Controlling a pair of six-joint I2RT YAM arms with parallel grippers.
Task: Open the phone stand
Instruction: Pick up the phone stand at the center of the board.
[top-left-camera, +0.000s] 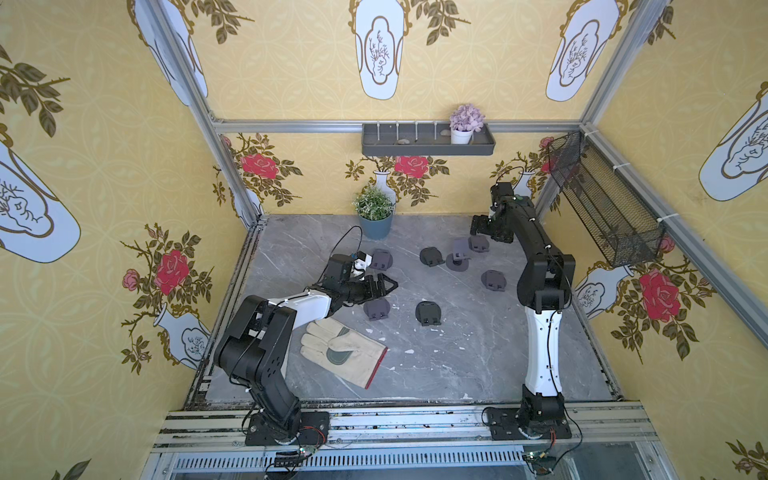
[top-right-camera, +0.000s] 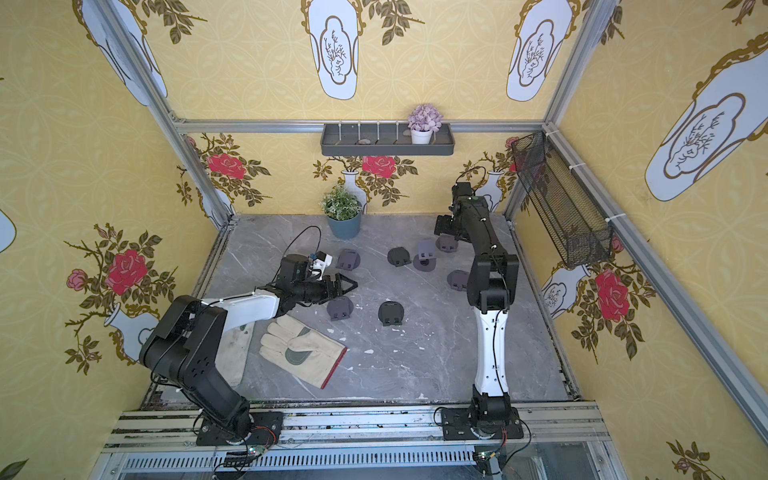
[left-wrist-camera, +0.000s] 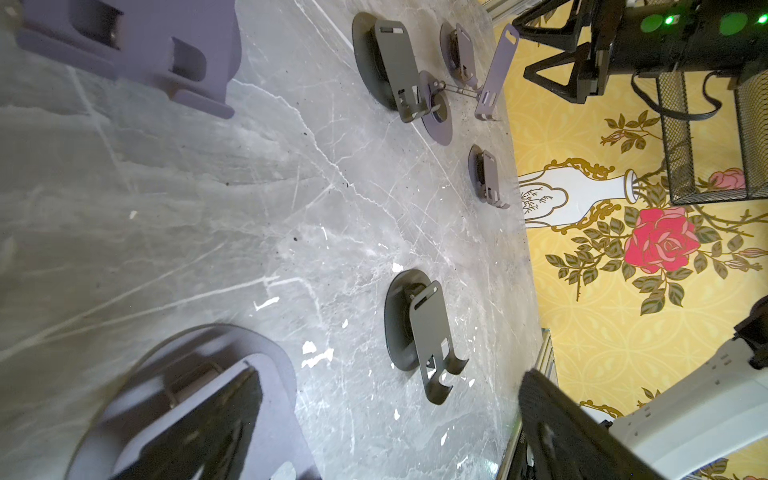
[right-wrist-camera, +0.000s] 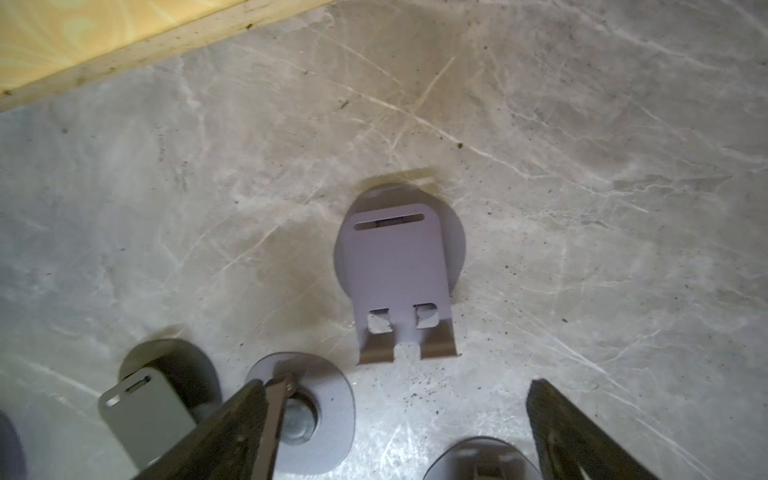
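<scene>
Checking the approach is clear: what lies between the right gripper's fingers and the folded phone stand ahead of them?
Only bare, speckled table separates the right gripper from the phone stand, as the right wrist view shows.

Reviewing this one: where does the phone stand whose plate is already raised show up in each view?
In a top view: opened phone stand, in the far cluster, right of centre.
In a top view: same cluster, right of centre.
Left wrist: far across the table, plate tilted up.
Right wrist: round base and hub showing.
Shared landmark: the folded stand beside it.
</scene>
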